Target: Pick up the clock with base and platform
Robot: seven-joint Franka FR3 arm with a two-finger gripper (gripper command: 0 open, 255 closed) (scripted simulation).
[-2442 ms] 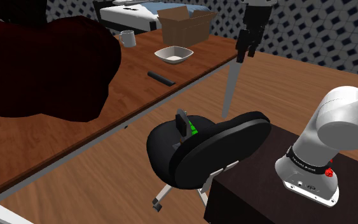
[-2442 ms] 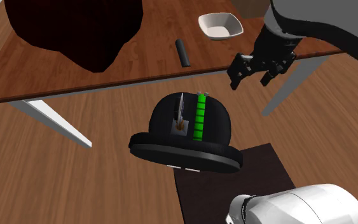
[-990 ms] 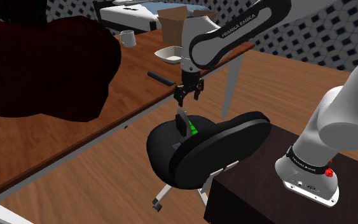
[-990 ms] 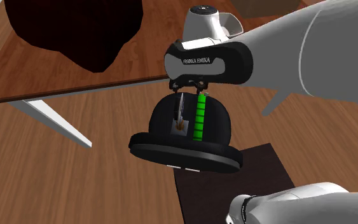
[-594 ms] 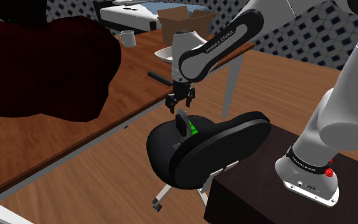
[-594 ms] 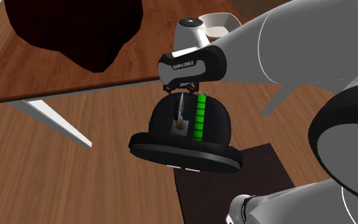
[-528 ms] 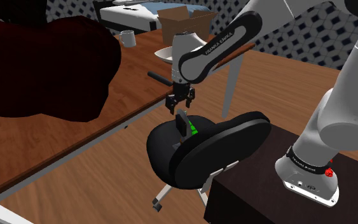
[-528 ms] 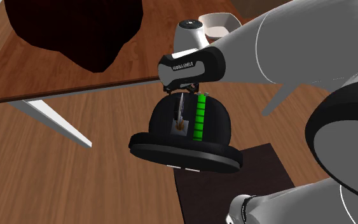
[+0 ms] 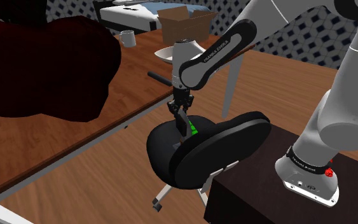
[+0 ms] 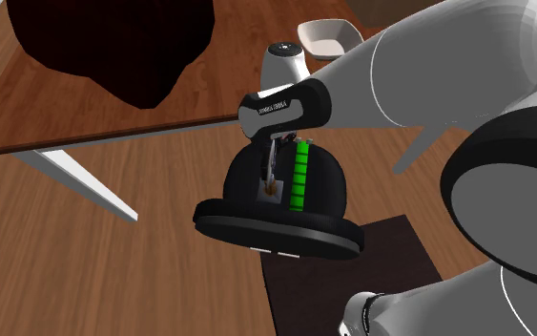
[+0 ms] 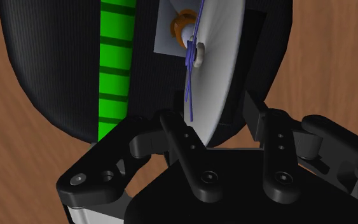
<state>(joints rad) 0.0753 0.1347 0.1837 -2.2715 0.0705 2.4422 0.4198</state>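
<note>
Claw half open, gripping nothing; clock disc sits between fingers. Centre on disc, drop slightly, close square so it doesn't twist.

We see soft, even light on the wooden floor and table. The pale face of the clock shades to grey near the gripper.
</note>
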